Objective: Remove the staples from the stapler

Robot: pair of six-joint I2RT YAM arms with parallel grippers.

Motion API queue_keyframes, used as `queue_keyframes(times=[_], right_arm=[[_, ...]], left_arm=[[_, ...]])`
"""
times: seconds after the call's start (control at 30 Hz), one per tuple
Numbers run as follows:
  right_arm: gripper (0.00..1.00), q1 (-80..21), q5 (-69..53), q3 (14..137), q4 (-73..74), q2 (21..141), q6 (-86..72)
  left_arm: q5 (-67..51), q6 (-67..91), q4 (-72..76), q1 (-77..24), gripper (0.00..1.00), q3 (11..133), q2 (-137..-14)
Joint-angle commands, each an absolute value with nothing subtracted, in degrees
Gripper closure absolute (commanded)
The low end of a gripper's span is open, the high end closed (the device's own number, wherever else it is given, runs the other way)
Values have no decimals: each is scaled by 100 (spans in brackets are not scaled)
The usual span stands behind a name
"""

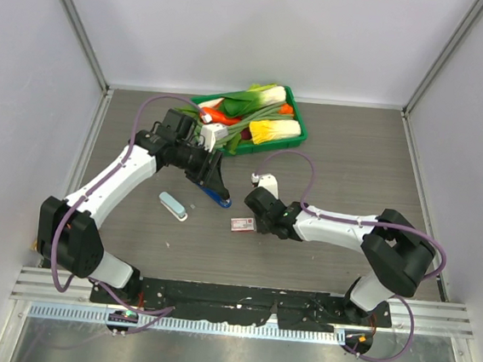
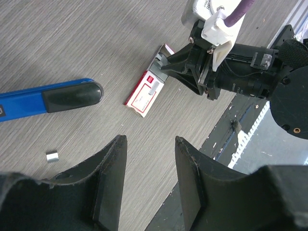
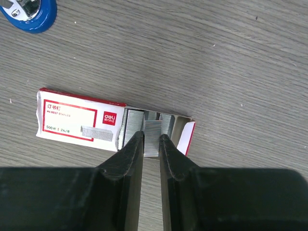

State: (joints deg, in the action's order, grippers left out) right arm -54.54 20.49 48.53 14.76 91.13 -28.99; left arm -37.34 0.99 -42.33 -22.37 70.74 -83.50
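Observation:
The dark blue stapler (image 1: 215,197) (image 2: 48,98) lies on the table, and its blue end shows in the right wrist view (image 3: 29,14). My left gripper (image 1: 214,181) (image 2: 149,142) hangs open above the table just beside the stapler, with nothing between its fingers. My right gripper (image 1: 255,221) (image 3: 152,137) is shut on a silvery strip of staples (image 3: 153,130), right over the open end of a red-and-white staple box (image 1: 241,225) (image 3: 77,120) (image 2: 144,94). More staple strips lie inside that box. A tiny silvery piece (image 2: 52,156) lies loose on the table near the stapler.
A pale teal-and-white oblong thing (image 1: 172,206) lies left of the stapler. A green tray (image 1: 302,129) of toy vegetables stands at the back. White walls close in both sides, and a black rail (image 1: 238,300) runs along the near edge.

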Motion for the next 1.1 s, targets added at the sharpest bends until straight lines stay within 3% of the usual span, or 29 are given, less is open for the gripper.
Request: queue_keyframes(times=[0.0,0.17,0.43,1.07], right_arm=[[78,-5476,2224,4869,1318,9018,-2900],[68,-5476,2197,4869,1292,9026,-2918],[66,-5467,2197,4843,1257,9000,-2927],[80,-5151,2259,4632,1116,8340,-2909]], left_arm=[[-3867,26,-4245,-2224,52,7058,-8174],[-3867,26,-4254,-2232,52,7093,-8191],[-3867,-106,-4280,-2232,51,7093,-8191],[-3867,-123,-4280,-2224,51,7137,-8262]])
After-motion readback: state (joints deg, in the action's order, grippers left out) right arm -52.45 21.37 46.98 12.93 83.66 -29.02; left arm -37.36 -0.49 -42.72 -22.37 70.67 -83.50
